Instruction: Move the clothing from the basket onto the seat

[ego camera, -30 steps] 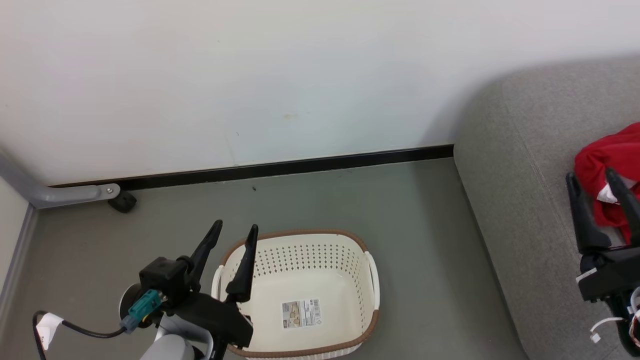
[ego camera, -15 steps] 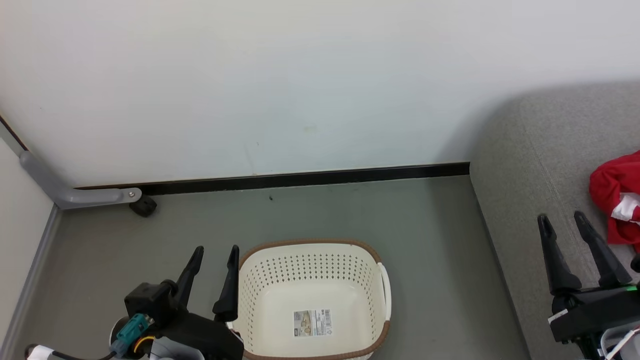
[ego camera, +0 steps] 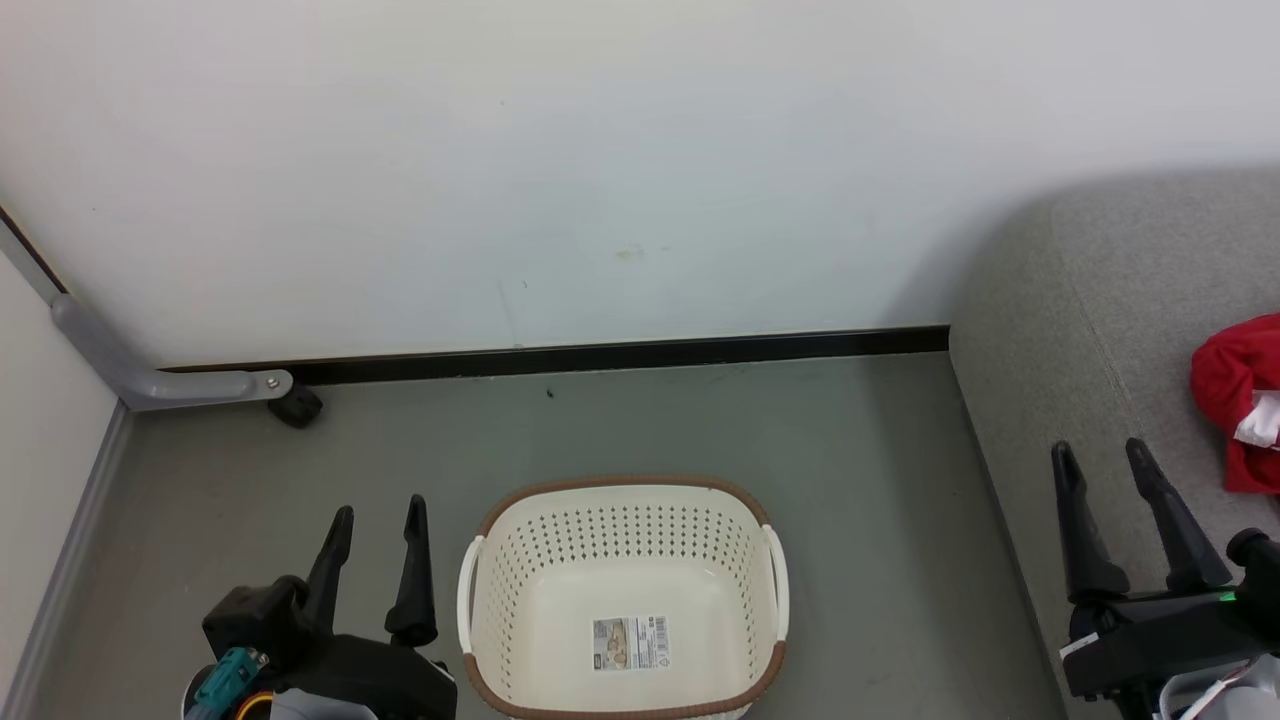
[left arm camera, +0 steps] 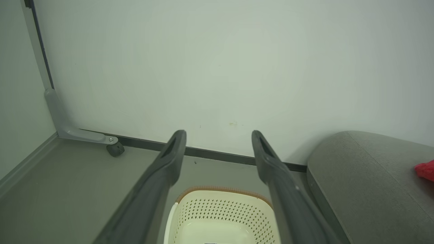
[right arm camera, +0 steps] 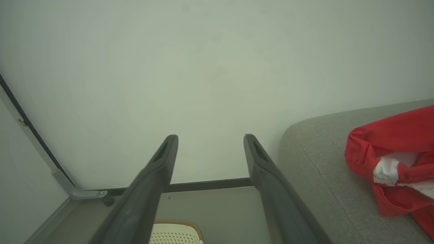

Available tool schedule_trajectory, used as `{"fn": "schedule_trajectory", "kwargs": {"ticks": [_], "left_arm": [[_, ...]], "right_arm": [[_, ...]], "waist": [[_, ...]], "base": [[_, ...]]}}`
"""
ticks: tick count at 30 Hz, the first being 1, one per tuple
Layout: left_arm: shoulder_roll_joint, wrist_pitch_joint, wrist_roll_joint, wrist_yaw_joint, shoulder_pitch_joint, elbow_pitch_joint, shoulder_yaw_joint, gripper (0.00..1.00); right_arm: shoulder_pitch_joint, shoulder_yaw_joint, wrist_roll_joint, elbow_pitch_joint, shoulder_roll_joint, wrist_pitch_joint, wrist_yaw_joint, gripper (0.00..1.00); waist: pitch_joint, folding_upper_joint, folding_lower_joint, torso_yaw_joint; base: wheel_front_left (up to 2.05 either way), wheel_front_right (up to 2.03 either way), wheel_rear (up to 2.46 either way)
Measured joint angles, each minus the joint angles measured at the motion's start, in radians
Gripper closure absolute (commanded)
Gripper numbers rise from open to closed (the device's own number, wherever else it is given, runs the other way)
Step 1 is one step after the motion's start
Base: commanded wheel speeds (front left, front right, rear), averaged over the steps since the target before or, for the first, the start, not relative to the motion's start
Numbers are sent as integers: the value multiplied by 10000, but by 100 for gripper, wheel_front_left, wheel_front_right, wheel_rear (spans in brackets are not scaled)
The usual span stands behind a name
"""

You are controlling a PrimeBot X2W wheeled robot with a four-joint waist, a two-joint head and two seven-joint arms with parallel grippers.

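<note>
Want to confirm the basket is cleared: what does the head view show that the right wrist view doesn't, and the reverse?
Head view: the basket's whole inside, holding nothing but its paper label, and the open left gripper beside it. Right wrist view: a close look at the clothing, crumpled, white trim showing. Both: the open right gripper, the clothing lying on the seat, part of the basket's brown rim.
</note>
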Motion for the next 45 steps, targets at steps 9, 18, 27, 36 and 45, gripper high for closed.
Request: {"fn": "schedule_trajectory", "kwargs": {"ticks": [9,18,27,36,45], "left_arm": [[-71,0,587,2,98,-19,341,0],[-79,0,1116,13,270,-161,629,0],[-81,0,1348,15,270,-238,965,0],[-73,0,1741,13,270,-270,988,0],[-165,0,1835,0,272,-265,1074,0]], "right_arm": [[33,111,-347,205,502,0,92,0],[14,25,-713,533,681,2,385,0],[-23,-155,-953,667,821,0,644,0],[-151,-297,-1177,809,955,0,861,0],[-152,-479,-1409,880,1101,0,1072,0]], "waist": [[85,0,0,-12],[181,0,0,-85],[229,0,0,-136],[249,0,0,-162],[247,0,0,-174]], "base": [[0,0,0],[0,0,0],[0,0,0],[0,0,0],[0,0,0]]}}
